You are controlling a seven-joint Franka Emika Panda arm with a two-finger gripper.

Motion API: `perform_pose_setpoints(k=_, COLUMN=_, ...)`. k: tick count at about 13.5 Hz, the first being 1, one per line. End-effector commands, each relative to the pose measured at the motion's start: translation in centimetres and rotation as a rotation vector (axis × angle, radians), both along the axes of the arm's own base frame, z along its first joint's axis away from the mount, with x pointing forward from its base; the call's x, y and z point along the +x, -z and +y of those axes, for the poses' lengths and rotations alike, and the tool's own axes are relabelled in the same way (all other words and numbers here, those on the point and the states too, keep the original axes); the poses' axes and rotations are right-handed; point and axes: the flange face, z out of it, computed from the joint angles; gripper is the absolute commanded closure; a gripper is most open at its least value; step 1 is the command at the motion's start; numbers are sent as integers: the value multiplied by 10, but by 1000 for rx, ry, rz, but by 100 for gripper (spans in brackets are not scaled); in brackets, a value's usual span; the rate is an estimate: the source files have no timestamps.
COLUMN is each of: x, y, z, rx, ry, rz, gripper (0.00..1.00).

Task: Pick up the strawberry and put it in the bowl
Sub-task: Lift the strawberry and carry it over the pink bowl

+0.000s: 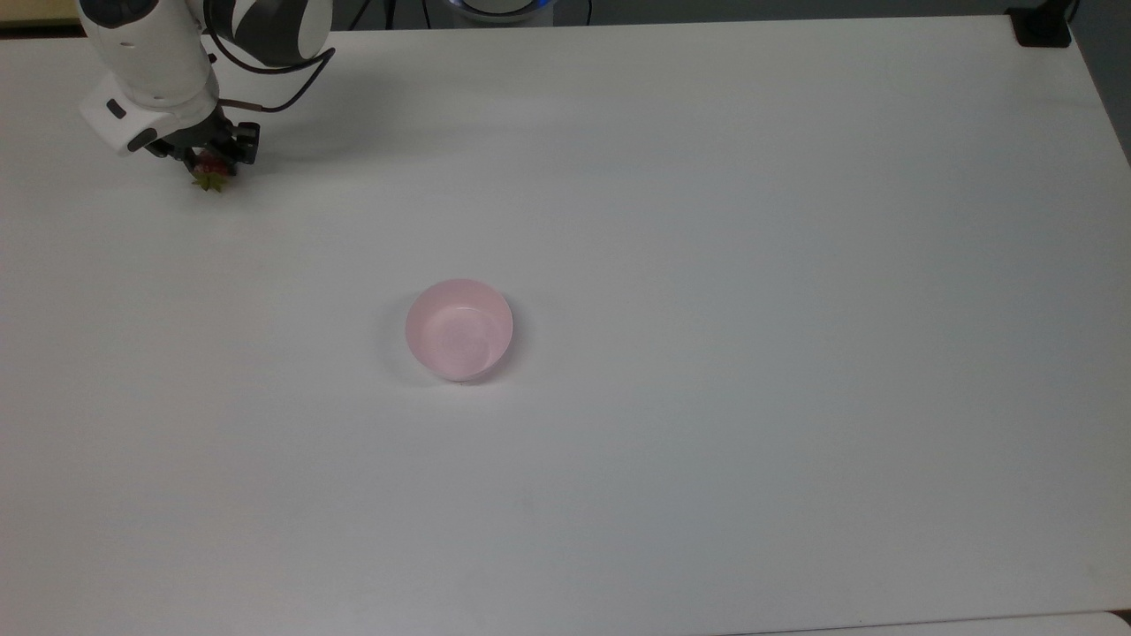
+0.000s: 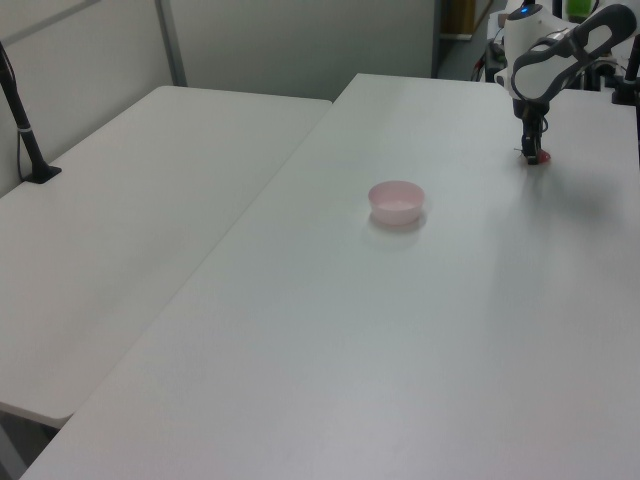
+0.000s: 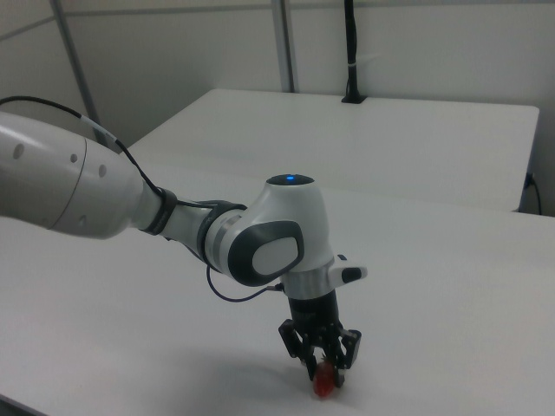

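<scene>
At the top view's far left, the gripper (image 1: 208, 157) is seen lowered over the strawberry (image 1: 210, 172), its fingers drawn in against the red fruit on both sides; the grasp appears to be made, though the contact itself is partly hidden by the black fingers. The strawberry lies at the level of the white table (image 1: 707, 265), with its green leaves pointing toward the top view's bottom. One strawberry and one bowl (image 1: 459, 329) are counted. The pale pink bowl stands upright, well apart from the fruit, toward the table's middle. In the left view, a second white table (image 2: 150, 220) is set just beside the first. No writing can be read.
</scene>
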Motion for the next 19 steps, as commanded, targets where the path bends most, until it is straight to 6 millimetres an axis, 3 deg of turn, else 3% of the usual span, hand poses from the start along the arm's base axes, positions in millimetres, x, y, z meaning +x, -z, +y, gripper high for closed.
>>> perform_pose_setpoints(k=1, x=-1, y=-19, z=-9, rx=-21, ry=-19, rz=-32, gripper=52)
perform_pose_setpoints(k=4, x=19, y=-65, z=-10, rx=-10, ry=6, rz=-25, gripper=54)
perform_pose_setpoints(k=7, x=38, y=-93, z=2, rx=36, ry=30, rz=-63, gripper=56)
perform_pose_setpoints(k=12, x=100, y=-127, z=101, rx=117, ry=54, rz=-184, gripper=57)
perform_pose_setpoints(k=14, x=132, y=-139, z=175, rx=156, ry=91, rz=-243, gripper=57)
perform_pose_setpoints(k=16, x=150, y=-137, z=223, rx=150, ry=113, rz=-258, gripper=57)
perform_pose_setpoints(k=19, x=167, y=-101, z=278, rx=122, ry=122, rz=-225, gripper=57)
